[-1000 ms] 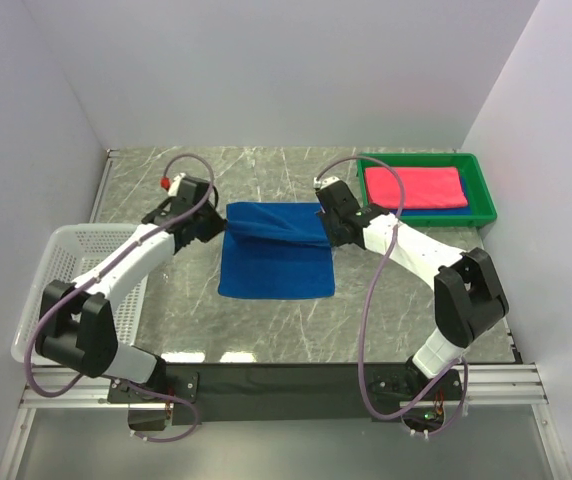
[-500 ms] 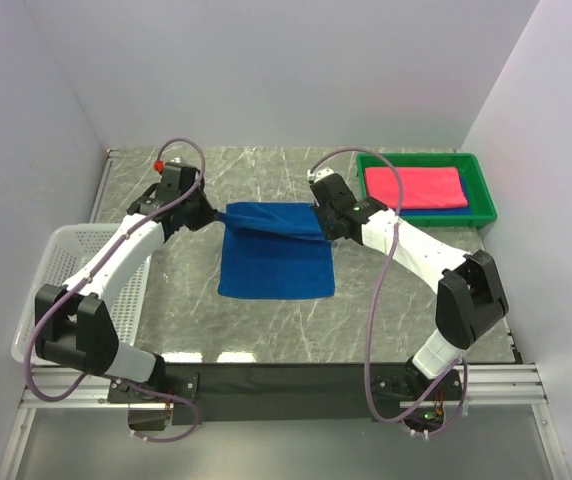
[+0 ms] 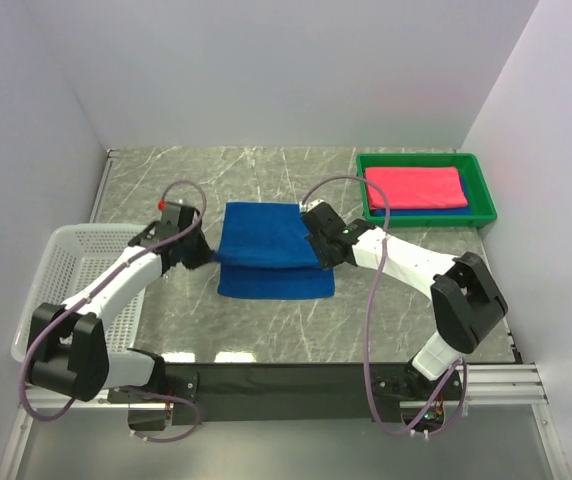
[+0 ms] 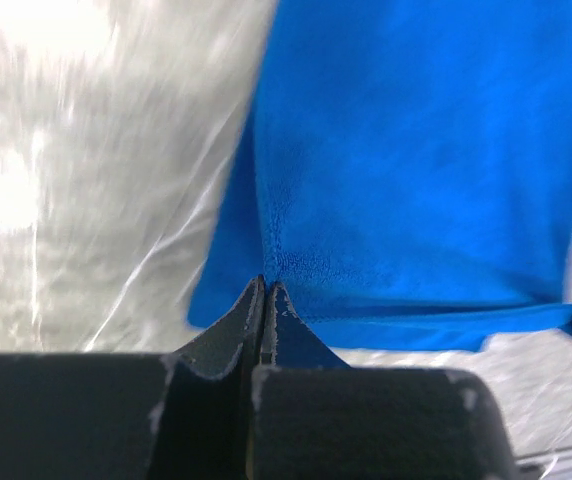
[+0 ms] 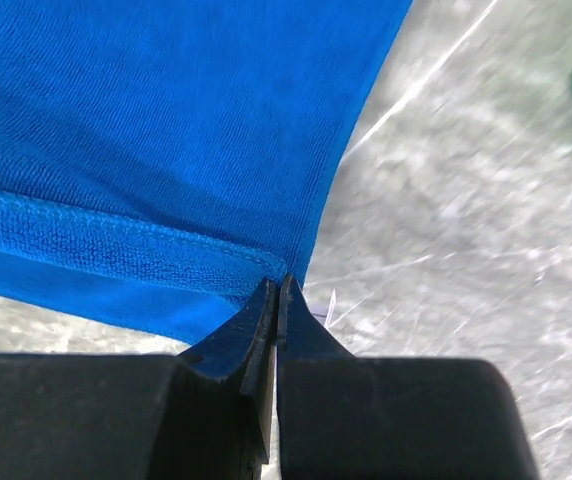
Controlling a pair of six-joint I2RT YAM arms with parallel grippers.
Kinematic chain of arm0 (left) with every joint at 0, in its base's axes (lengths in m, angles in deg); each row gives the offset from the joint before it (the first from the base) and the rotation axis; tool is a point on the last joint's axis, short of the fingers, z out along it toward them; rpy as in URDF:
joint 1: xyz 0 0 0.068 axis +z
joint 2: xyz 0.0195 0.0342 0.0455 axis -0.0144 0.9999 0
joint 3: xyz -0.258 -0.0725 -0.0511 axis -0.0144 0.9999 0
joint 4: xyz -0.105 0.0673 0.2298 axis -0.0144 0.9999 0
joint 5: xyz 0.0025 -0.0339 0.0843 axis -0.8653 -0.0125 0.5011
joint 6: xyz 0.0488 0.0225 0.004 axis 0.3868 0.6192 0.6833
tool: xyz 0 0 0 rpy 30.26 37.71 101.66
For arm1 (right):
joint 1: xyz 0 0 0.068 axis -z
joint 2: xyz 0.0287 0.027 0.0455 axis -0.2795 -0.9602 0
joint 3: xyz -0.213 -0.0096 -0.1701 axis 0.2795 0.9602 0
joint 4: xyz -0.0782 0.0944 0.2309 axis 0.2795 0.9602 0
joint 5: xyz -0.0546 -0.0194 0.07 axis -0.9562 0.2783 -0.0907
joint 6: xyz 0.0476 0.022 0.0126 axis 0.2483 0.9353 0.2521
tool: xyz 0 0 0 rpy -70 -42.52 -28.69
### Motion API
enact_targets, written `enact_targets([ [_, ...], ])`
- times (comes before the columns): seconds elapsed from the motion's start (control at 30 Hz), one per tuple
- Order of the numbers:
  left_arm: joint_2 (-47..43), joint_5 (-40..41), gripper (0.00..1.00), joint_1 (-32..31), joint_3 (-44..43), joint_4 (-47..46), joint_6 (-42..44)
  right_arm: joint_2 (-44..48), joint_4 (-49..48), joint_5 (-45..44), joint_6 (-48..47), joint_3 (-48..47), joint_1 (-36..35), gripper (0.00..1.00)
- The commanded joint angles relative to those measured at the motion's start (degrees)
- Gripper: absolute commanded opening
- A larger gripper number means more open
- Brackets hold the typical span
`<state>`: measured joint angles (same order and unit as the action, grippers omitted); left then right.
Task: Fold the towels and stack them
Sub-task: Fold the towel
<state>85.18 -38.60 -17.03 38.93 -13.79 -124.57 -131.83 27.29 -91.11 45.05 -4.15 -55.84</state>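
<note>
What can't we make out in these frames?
Top view: grip of left gripper and right gripper on the blue towel, hidden under the wrists.
Green tray: layers under the pink towel; only a blue sliver shows.
Left wrist view: table detail, motion-blurred.
Basket: interior partly behind the left arm.

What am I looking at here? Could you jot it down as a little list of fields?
table: grey marble
blue towel: middle of table, partly folded over itself
left claw: shut on the blue towel's left corner
right claw: shut on its right corner
tray: green, far right
pink towel: folded, in the tray
basket: white, at the left edge
</note>
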Motion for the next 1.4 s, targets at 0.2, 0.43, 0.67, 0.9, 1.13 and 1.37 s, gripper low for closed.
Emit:
enact_targets([
  [0.2, 2.3, -2.8, 0.01, -0.6, 13.9, -11.8, -4.1, -5.7, -1.8, -5.4, 1.2, 2.2, 0.2, 0.0],
  [0.43, 4.2, -1.6, 0.01, -0.8, 12.9, -11.3, -3.8, -6.5, -2.3, -6.1, 0.5, 1.3, 0.2, 0.0],
  [0.67, 0.5, 0.6, 0.01, -0.9, 8.6, -5.5, -3.2, -3.1, 0.3, -8.7, -0.7, -1.0, 0.2, 0.0],
  [0.9, -2.9, 0.6, 0.01, -1.9, 8.5, -2.4, -3.1, -0.1, 2.0, -7.6, 0.0, 0.4, -0.1, 0.0],
  [1.13, -1.2, 0.3, 0.01, -3.0, 14.1, -5.5, -4.1, -1.3, 1.3, -4.2, 1.4, 3.7, -1.1, 0.0],
  [1.37, 1.7, 3.2, 0.01, -3.3, 16.2, -7.4, -4.8, -4.9, -0.4, -3.2, 2.1, 5.1, -2.0, 0.0],
])
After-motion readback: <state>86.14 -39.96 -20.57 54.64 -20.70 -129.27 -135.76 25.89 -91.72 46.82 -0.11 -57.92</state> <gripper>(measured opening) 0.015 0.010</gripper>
